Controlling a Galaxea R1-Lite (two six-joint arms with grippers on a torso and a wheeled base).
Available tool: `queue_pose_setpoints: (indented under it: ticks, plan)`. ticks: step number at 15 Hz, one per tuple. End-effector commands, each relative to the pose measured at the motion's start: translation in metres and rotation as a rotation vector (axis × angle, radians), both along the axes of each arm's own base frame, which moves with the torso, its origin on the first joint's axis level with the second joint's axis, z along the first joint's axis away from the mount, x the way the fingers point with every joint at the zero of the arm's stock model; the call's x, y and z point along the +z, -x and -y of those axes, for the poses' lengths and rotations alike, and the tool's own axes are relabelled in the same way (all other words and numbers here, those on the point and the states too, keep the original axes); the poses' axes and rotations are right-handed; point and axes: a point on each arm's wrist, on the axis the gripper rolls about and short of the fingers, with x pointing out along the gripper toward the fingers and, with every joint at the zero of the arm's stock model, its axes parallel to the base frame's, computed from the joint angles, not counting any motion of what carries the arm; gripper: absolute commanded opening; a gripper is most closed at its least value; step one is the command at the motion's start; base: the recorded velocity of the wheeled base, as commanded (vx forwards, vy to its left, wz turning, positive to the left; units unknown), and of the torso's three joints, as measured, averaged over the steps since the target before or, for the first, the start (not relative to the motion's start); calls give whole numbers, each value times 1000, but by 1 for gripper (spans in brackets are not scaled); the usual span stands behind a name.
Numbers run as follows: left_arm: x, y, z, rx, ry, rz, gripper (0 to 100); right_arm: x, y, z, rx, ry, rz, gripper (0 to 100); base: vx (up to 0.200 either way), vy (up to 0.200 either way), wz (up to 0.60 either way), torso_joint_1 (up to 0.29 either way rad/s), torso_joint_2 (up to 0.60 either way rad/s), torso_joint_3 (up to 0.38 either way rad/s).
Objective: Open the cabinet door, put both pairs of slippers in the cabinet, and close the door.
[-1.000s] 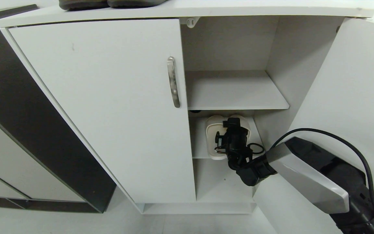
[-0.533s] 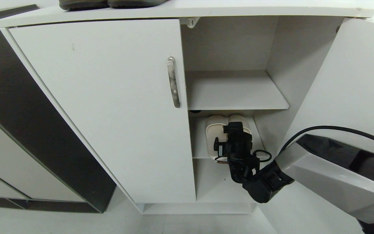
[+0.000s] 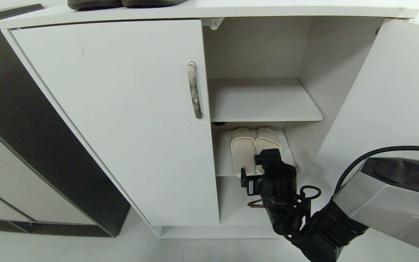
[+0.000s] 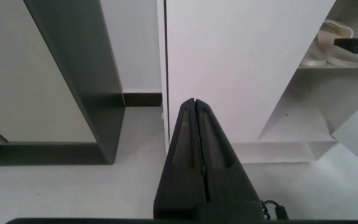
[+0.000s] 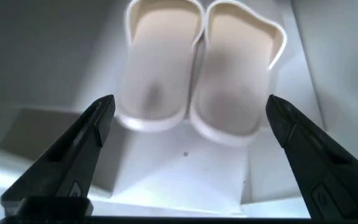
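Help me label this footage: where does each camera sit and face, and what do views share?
Head view: on the head, looking down at the white two-door cabinet; right gripper shows low.
Left wrist view: on the left wrist, facing the cabinet's closed door; shut left gripper.
Right wrist view: on the right wrist, facing cream foam slippers; open fingers.
Shared: the slippers, in all three.

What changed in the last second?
Right gripper backed out of the white cabinet toward the robot, jaws open. Pair of cream slip-on slippers stayed on the middle shelf; left door shut, right door open, dark slippers on top unchanged.
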Motion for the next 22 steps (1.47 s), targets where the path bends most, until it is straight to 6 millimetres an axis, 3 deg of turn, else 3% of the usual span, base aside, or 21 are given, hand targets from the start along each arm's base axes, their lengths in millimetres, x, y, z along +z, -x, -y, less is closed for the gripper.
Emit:
queue_pose_setpoints:
  ticks: [1, 5, 10, 16, 22]
  plan:
    - [0, 0, 0, 0, 1, -2, 0, 0, 3, -1, 8, 0, -2, 100, -200, 0, 0, 7, 7, -2]
    - [0, 0, 0, 0, -1, -1, 0, 6, 4, 0, 6, -26, 24, 100, -200, 0, 0, 2, 2, 5]
    - [0, 0, 0, 0, -4, -1, 0, 21, 13, 8, 6, -38, 40, 100, 0, 0, 0, 0, 0, 0]
    - [0, 0, 0, -3, 1, -1, 0, 21, 15, 11, 23, -45, 46, 100, 0, 0, 0, 0, 0, 0]
    - [0, 0, 0, -3, -1, -2, 0, 21, 16, 11, 23, -44, 46, 100, 0, 0, 0, 2, 2, 167]
